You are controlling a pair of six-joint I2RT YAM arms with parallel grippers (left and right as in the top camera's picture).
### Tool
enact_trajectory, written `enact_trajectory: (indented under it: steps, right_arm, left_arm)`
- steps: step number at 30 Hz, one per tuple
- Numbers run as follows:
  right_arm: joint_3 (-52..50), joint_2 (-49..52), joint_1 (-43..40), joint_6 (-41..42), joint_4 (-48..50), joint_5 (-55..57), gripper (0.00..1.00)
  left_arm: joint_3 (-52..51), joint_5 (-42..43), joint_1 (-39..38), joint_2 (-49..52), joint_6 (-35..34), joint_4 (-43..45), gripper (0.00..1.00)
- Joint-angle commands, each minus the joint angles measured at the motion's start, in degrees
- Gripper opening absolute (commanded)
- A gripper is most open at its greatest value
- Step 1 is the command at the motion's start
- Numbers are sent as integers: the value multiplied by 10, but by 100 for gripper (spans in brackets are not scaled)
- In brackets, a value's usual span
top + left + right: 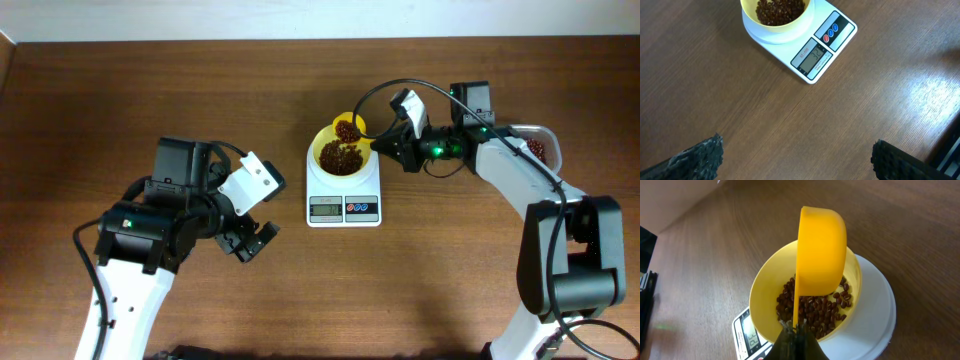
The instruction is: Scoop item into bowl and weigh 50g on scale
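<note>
The bowl sits on the scale, part-filled with beans. I cannot read the display, so 50g is unconfirmed. My right fingers are clenched on the scoop, tipped over the bowl with the arm extended. My left fingers hang released above the bench, apart from the scale.

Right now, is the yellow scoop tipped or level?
Tipped. The scoop stands on its side above the bowl, which has beans in it.

Red-brown beans lie in yellow bowl atop white scale.
</note>
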Motion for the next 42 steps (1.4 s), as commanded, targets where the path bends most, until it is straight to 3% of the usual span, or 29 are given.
enact_trajectory:
  steps: [1, 9, 11, 31, 42]
  right_arm:
    - [-2, -3, 3, 4, 1, -8, 4]
    - [-2, -12, -2, -2, -3, -32, 4]
    - [-2, -14, 0, -75, -18, -8, 4]
    - [8, -45, 31, -89, -38, 94, 4]
    - [9, -52, 34, -87, -43, 90, 4]
  left_arm:
    - [10, 0, 5, 2, 11, -1, 99]
    - [10, 0, 5, 2, 10, -1, 99]
    - [10, 0, 5, 2, 11, -1, 99]
    - [10, 0, 5, 2, 11, -1, 99]
    - [10, 0, 5, 2, 11, -1, 99]
